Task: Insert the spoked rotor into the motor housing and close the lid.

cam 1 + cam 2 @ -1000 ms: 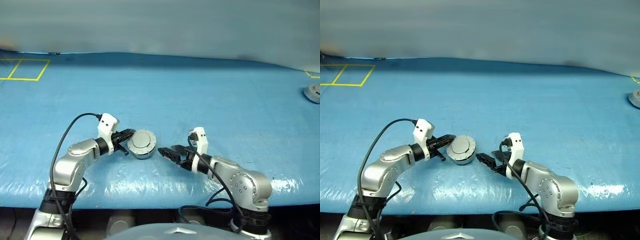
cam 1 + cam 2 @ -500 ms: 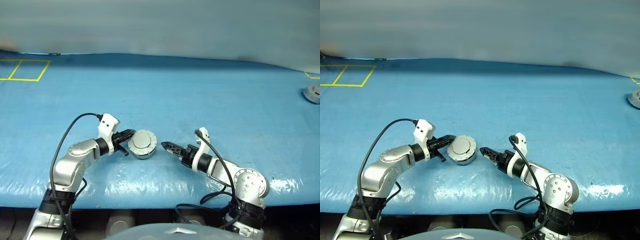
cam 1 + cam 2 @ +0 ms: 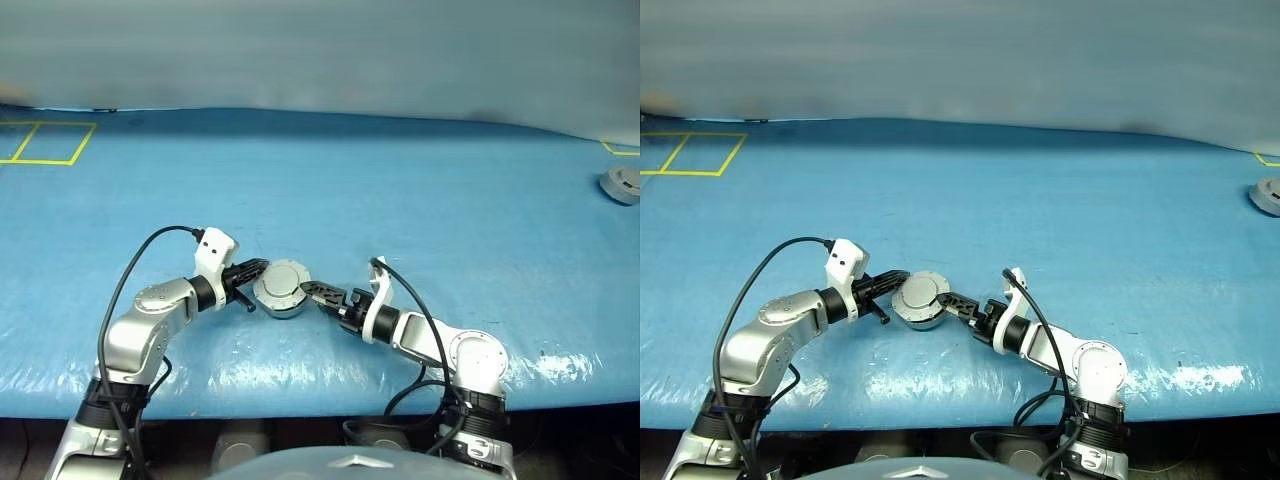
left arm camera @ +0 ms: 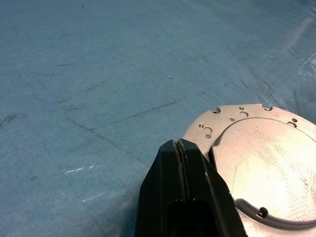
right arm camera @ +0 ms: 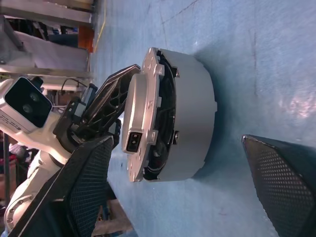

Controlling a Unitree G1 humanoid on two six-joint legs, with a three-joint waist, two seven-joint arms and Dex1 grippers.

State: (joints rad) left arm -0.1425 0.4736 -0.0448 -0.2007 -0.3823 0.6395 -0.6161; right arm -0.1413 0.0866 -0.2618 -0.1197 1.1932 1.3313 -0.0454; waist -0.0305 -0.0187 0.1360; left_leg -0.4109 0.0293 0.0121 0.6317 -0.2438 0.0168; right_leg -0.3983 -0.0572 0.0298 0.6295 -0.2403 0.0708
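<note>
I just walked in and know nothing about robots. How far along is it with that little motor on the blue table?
The rotor seems to be inside: none lies loose, though the pictures don't show it. The lid sits on the motor housing but tilted, with a gap along one side. The shut left gripper braces the lid's edge, while the open right gripper reaches in from the other side. Left to do: press the lid flat.

pretty limited palette here: table (image 3: 420,180) is bright blue with a shiny crinkled look, yellow line squares (image 3: 45,140) in the far left corner. housing (image 5: 190,123) and lid (image 3: 281,287) are plain light grey. gripper fingers (image 4: 185,192) black, the right ones (image 5: 81,192) with a fine dotted mesh texture. arms silver and white, black cables
</note>
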